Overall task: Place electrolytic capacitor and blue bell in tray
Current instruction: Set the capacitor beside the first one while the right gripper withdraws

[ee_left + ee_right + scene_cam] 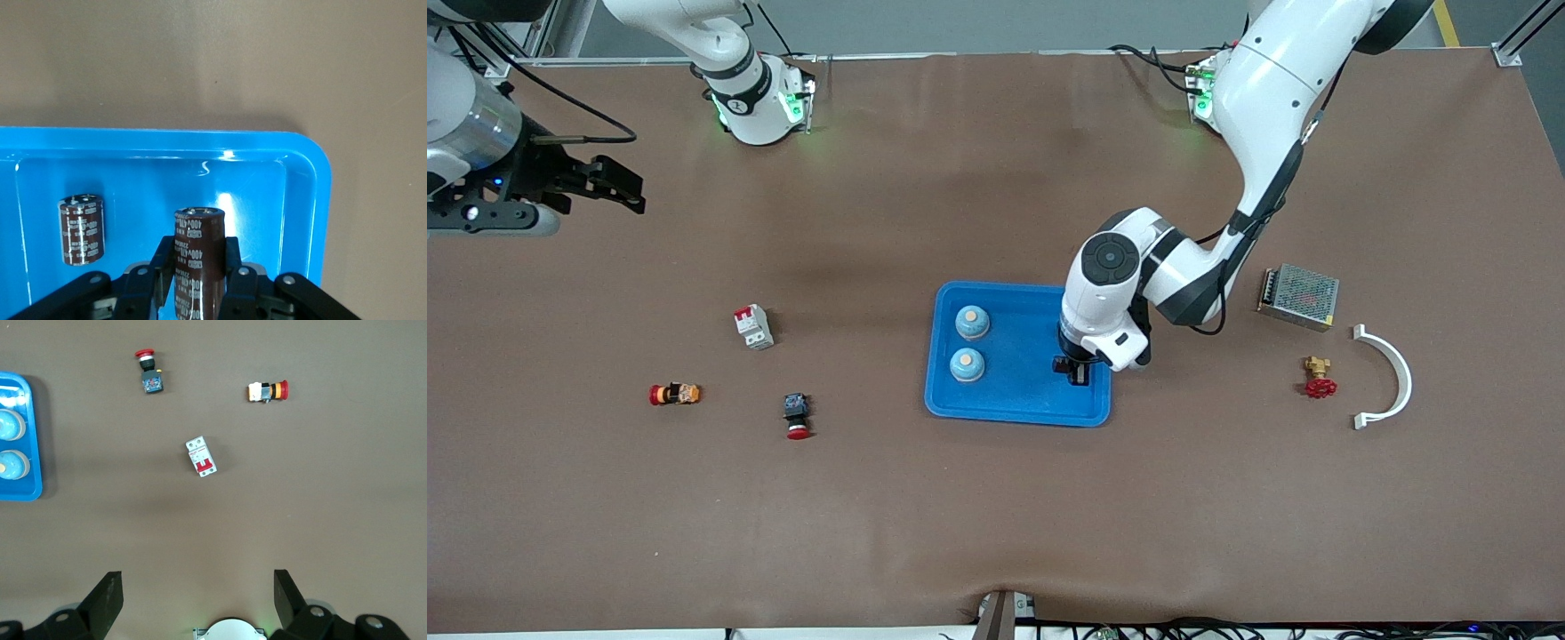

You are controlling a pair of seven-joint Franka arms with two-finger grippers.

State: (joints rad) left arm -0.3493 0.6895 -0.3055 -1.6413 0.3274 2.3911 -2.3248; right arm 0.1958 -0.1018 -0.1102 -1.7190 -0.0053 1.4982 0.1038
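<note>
Left gripper [197, 280] over tray [1018, 411], jaws pinching capacitor [198, 253] upright | second capacitor [81, 229], two blue bells [972, 322] in tray | right gripper [198, 600] draws back, jaws spread

A circuit breaker [753, 326], two red pushbuttons [797, 416] [675, 394], a power supply [1299, 296], a red valve [1318, 377] and a white bracket [1389, 376] lie on the table [996, 516].

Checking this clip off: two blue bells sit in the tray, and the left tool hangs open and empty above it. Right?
Not quite. The left tool is shut on an electrolytic capacitor over the tray, as the left wrist view shows. The two blue bells are in the tray.
</note>
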